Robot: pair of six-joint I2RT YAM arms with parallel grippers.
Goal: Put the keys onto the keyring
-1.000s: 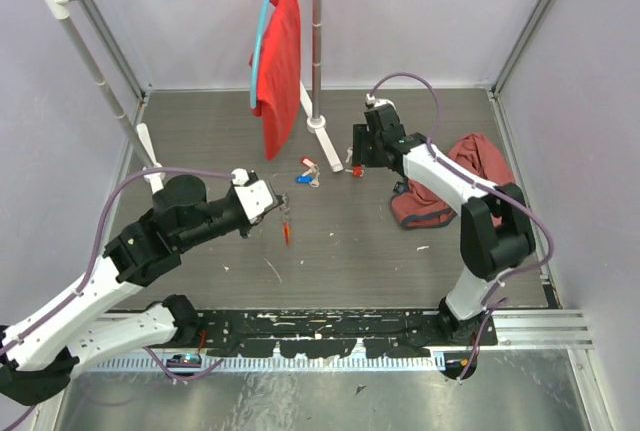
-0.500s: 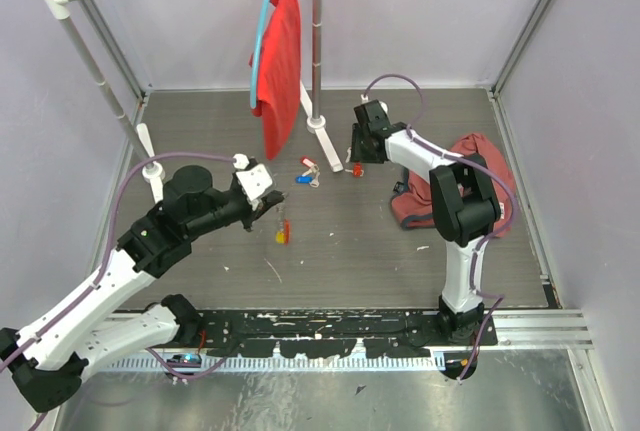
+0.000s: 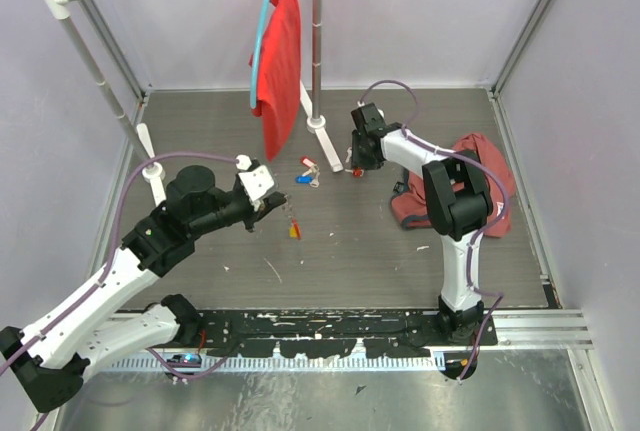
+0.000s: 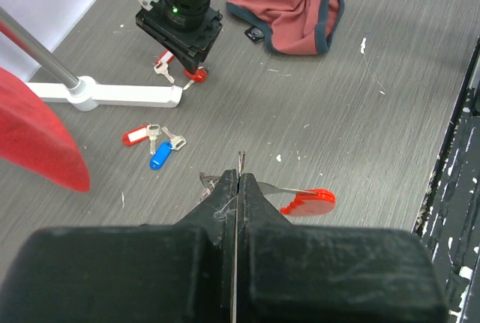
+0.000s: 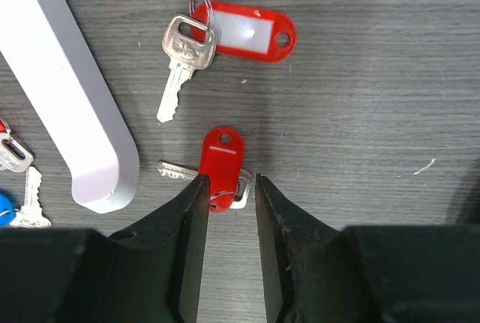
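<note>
Top view, left tool [image 3: 268, 203]: closed on the keyring [image 3: 293, 228], which dangles above the bench [image 3: 350, 251], red piece lowest.
Top view, right tool [image 3: 357, 161]: down over a red-tag key [image 3: 354, 169], which lies between 1 and 2 o'clock from the keyring. The right arm is far nearer to it.
Left wrist view: fingers are pressed together on the chain, and the red piece juts toward 3 o'clock.
Right wrist view, grip: jaws stand apart, straddling the tag's lower end, with no pinch visible.
Right wrist view, axis: the tag runs 12 to 6 o'clock and the blade points to 9. A second key [image 5: 184, 53] lies at 12.
Coming move: squeezing across the tag's narrow width looks right.
</note>
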